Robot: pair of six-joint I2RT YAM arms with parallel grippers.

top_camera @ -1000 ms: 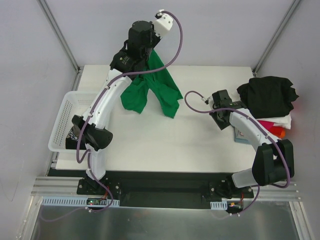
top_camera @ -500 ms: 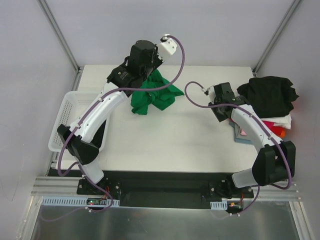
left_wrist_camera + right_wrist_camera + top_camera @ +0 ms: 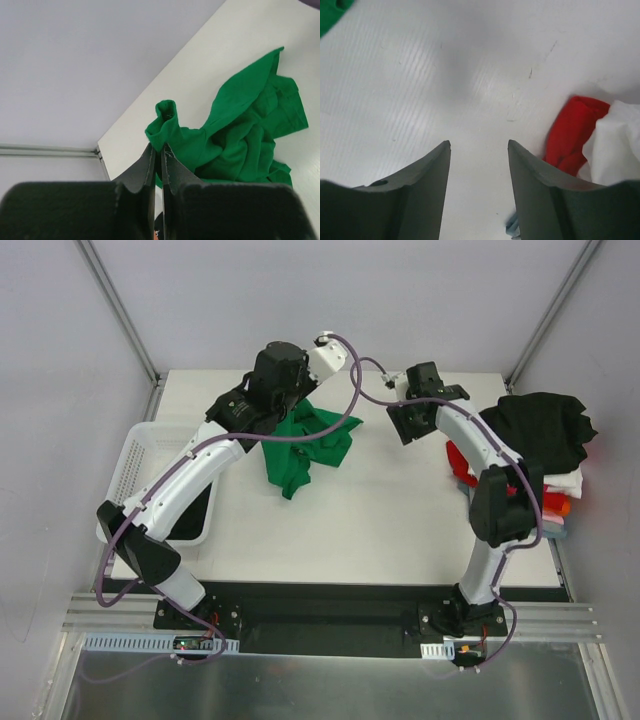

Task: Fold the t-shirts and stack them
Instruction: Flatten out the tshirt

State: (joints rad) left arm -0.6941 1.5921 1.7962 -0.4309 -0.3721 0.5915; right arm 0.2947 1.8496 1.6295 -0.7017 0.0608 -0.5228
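A bright green t-shirt (image 3: pixel 305 445) lies crumpled at the back middle of the white table (image 3: pixel 330 530). My left gripper (image 3: pixel 272 412) is shut on a rolled edge of it; the left wrist view shows the green t-shirt (image 3: pixel 240 135) hanging from the closed jaws of the left gripper (image 3: pixel 160 148). My right gripper (image 3: pixel 403 425) is open and empty above bare table to the right of the green shirt; in the right wrist view the right gripper (image 3: pixel 479 144) is spread wide. A black t-shirt (image 3: pixel 540 432) tops a pile at the right, with a red shirt (image 3: pixel 572 132) and white cloth (image 3: pixel 617 145) below.
A white mesh basket (image 3: pixel 135 480) stands at the table's left edge with dark cloth inside. The pile at the right edge also shows pink and orange cloth (image 3: pixel 555 502). Grey walls and metal frame posts enclose the table on three sides.
My left gripper has come down and forward with the green shirt, which went from hanging to lying bunched on the table. My right arm has swung back and left, toward the shirt.
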